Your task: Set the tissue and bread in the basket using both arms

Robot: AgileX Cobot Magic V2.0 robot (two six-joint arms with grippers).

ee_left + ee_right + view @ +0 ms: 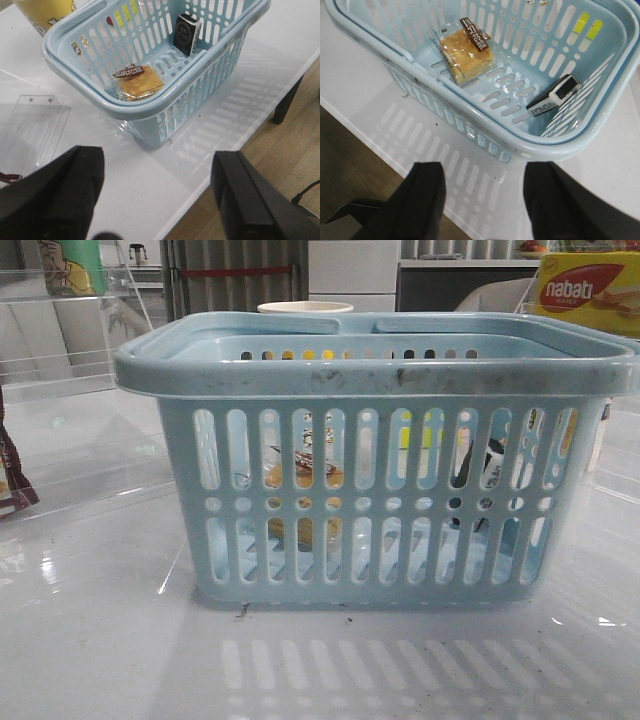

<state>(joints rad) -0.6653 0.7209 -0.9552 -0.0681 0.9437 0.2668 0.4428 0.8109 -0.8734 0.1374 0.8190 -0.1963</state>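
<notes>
The light blue basket (pixel 380 365) fills the middle of the front view, on the white table. On its floor lies the bread (pixel 140 86) (pixel 467 56), a clear packet of tan slices with a dark label band. The black and white tissue (pixel 186 32) (pixel 552 99) pack leans against the basket's inner wall at the other end. My left gripper (pixel 157 200) hangs open and empty above the table's near edge, outside the basket. My right gripper (pixel 485 202) is open and empty too, above the table beside the basket. Neither gripper appears in the front view.
A yellow-and-red nabati box (pixel 590 290) stands at the back right. A clear acrylic stand (pixel 35 125) lies on the table left of the basket, with a dark brown bag (pixel 15 485) at the far left edge. Wooden floor (pixel 280 165) shows past the table edge.
</notes>
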